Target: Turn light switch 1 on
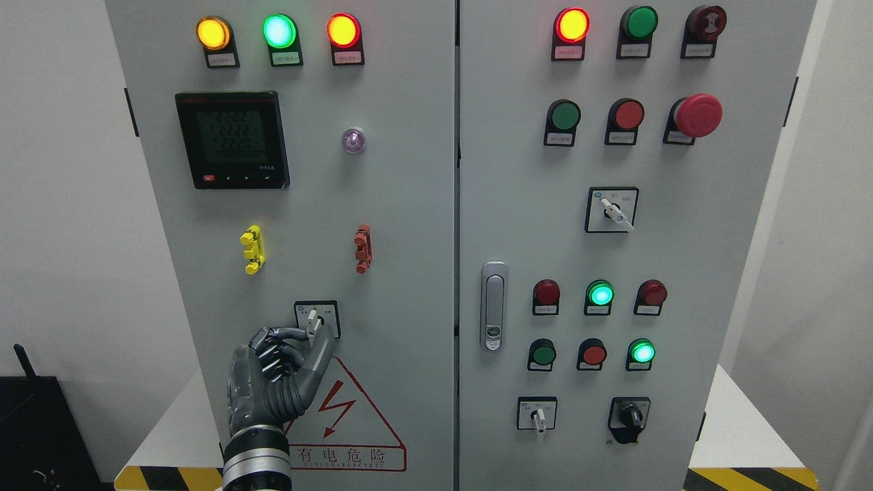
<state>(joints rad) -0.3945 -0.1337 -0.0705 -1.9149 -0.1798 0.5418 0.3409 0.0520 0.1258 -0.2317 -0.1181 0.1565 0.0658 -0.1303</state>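
Your left hand (283,354) pinched the switch (313,322) (white lever, upright) between fingertip and thumb, just above the warning triangle (348,423). You needed a firm pinch and a wrist twist, not a push.

bare panel (409,273) right of rotary switch (315,320), left hand (276,368) crowding its left, red clip (363,249) above

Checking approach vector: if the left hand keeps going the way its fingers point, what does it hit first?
The white lever of the selector switch. The left hand points up and right, its index fingertip at or touching the lever; depth is unclear from this one view.
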